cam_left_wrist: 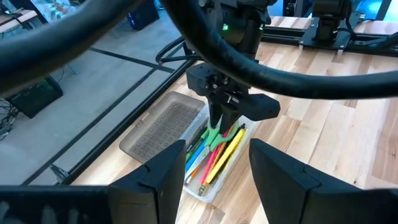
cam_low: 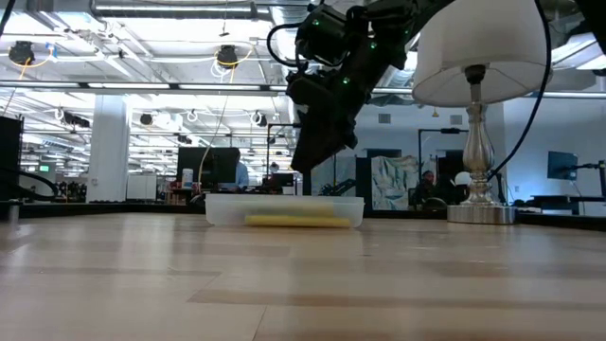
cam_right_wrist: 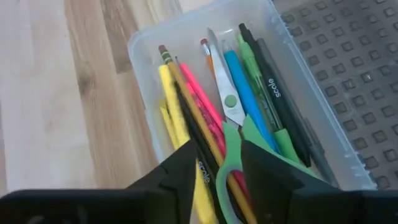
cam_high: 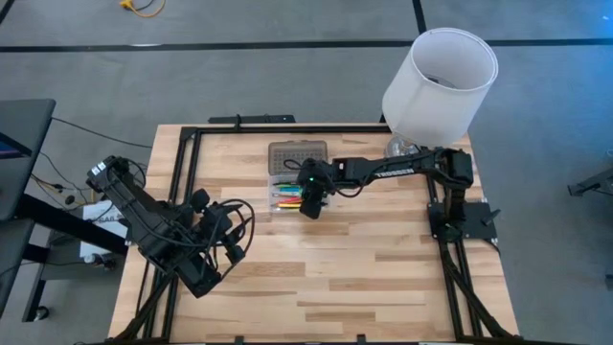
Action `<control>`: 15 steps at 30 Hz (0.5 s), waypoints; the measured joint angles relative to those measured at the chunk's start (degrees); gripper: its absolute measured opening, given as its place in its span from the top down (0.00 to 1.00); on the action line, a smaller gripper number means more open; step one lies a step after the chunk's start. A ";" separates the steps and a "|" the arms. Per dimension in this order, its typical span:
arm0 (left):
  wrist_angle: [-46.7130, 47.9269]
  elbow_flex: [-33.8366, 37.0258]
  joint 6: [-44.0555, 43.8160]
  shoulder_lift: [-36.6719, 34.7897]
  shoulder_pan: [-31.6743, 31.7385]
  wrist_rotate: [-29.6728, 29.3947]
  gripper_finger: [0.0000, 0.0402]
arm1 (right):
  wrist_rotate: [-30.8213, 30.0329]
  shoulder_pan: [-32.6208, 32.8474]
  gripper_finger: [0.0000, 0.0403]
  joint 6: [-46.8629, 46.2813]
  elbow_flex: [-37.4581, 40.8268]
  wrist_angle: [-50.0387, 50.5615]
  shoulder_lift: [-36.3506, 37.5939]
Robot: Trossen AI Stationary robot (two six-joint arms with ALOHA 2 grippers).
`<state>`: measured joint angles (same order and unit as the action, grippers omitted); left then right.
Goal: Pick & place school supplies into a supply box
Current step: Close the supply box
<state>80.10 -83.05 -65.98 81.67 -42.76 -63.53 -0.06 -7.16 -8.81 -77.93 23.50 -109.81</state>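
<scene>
Right wrist view showed the right gripper [cam_right_wrist: 214, 165] straddling the scissors' [cam_right_wrist: 229, 134] green handle, fingers slightly apart. Scissors lay lengthwise inside the box [cam_right_wrist: 146, 50] near the table's far edge. Left gripper [cam_left_wrist: 211, 171] waited open.

Even, bright overhead light from ceiling fixtures [cam_low: 227, 55] at 11 o'clock in the low view leaves soft shadows on the table [cam_high: 364, 268], its near boards blurred.
</scene>
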 joint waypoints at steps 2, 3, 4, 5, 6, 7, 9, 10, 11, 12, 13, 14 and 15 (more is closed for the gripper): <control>-0.01 0.00 -0.01 0.00 0.00 0.00 0.57 | 0.01 0.00 0.68 -0.25 0.00 -0.01 0.32; -0.01 0.00 -0.04 0.00 0.00 0.00 0.57 | 0.01 0.01 0.66 -0.25 -0.21 0.10 0.42; -0.05 0.00 -0.02 0.00 0.00 -0.02 0.57 | 0.02 0.08 0.65 -0.25 -0.59 0.35 0.44; -0.16 0.00 -0.04 0.00 0.00 -0.04 0.57 | 0.02 0.22 0.63 -0.24 -0.89 0.80 0.78; -0.28 0.00 -0.04 0.00 0.00 -0.06 0.57 | -0.01 0.41 0.62 -0.12 -1.23 1.73 1.25; -0.50 0.00 -0.06 0.00 0.00 -0.14 0.57 | -0.02 0.76 0.61 0.18 -1.85 1.63 1.49; -1.20 0.00 -0.07 0.00 0.00 -0.25 0.57 | 0.03 1.51 0.60 0.69 -2.73 1.21 2.43; -1.50 0.00 -0.07 -0.01 0.00 -0.35 0.57 | 0.05 2.03 0.59 0.71 -2.81 2.12 3.25; -1.61 0.00 -0.07 -0.02 0.00 -0.30 0.57 | 0.04 2.65 0.59 0.71 -3.39 1.63 3.66; -1.66 0.00 -0.09 0.00 0.00 -0.09 0.57 | 0.05 3.28 0.59 0.67 -3.98 0.66 4.21; -1.84 0.00 -0.09 0.00 0.00 0.25 0.57 | 0.03 3.94 0.59 0.44 -4.09 1.17 5.34; -2.39 0.00 -0.09 -0.04 0.00 0.68 0.57 | 0.04 4.68 0.59 0.24 -4.33 1.89 6.54; -3.30 0.00 0.10 -0.04 0.00 1.22 0.57 | 0.03 5.49 0.59 0.11 -4.99 1.41 7.50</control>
<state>76.80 -83.05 -65.88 81.62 -42.76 -62.30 -0.03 -1.67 -8.70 -82.92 24.92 -102.30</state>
